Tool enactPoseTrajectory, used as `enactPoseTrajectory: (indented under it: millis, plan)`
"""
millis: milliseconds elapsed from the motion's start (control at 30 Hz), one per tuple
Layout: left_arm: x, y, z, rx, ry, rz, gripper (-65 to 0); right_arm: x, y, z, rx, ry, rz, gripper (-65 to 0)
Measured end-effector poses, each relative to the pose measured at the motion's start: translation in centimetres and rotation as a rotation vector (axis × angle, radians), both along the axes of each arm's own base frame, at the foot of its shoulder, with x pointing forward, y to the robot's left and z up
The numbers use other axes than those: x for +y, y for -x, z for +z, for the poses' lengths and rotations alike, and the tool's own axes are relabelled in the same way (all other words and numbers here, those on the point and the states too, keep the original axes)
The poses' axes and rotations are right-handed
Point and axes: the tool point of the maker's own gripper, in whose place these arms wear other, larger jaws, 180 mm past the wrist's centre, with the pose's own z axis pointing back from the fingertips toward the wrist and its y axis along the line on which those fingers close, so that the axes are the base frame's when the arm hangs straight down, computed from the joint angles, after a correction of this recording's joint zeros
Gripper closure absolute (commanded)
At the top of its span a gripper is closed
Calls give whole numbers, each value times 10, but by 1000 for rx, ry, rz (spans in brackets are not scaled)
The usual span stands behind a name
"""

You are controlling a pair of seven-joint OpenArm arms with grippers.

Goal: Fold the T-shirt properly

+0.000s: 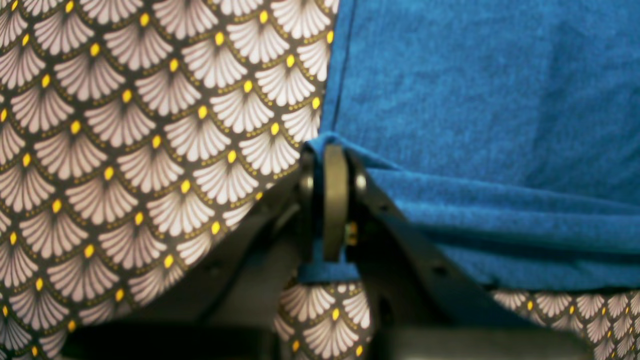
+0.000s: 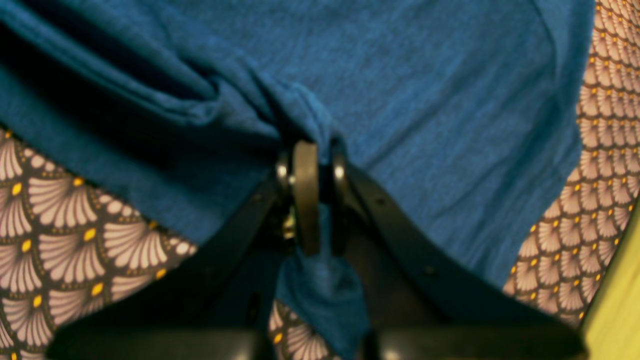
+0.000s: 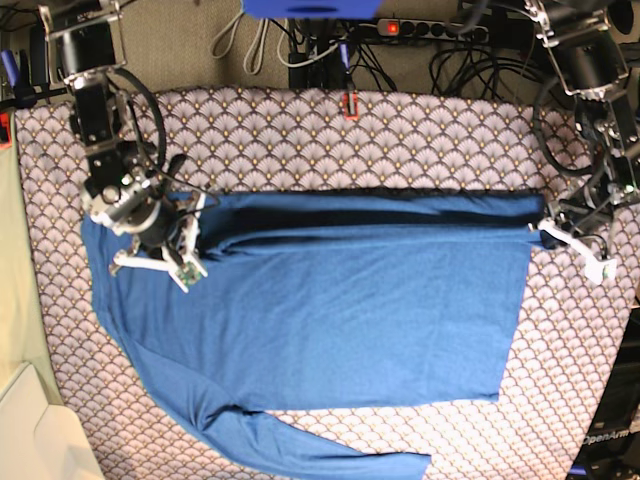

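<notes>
The blue T-shirt [image 3: 340, 320] lies spread across the patterned table, one long sleeve [image 3: 330, 458] trailing toward the front edge. Its far edge is raised into a long fold with a dark shadow under it. On the right of the base view, my left gripper [image 3: 541, 226] is shut on the fold's corner. The left wrist view shows that gripper [image 1: 332, 150] pinching a blue hem of the T-shirt [image 1: 475, 100]. At the left end, my right gripper [image 3: 200, 232] is shut on bunched fabric. Cloth of the T-shirt [image 2: 425, 100] hangs down between that gripper's [image 2: 312, 147] fingers.
A fan-patterned tablecloth [image 3: 300, 140] covers the table. A small red object [image 3: 350, 105] sits at the back edge, with a power strip and cables [image 3: 420, 30] behind it. A yellow-green surface [image 3: 15, 300] and a white box [image 3: 40, 430] border the left side.
</notes>
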Motion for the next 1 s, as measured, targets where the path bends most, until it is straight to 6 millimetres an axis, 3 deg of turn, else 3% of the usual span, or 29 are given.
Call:
enactPoseTrajectory:
  millis: [333, 567, 800, 1000]
  plan:
    - [0, 0, 0, 0, 1, -1, -8, -11, -10, -12, 27, 41, -21, 0]
    - [0, -1, 1, -6, -1, 0, -8, 17, -4, -21, 34, 132, 102, 0]
    - [0, -18, 12, -38, 6, 4, -9, 21, -11, -15, 21, 127, 98, 0]
    - [-17, -32, 7, -19, 14, -48, -8, 15, -22, -15, 19, 132, 86, 0]
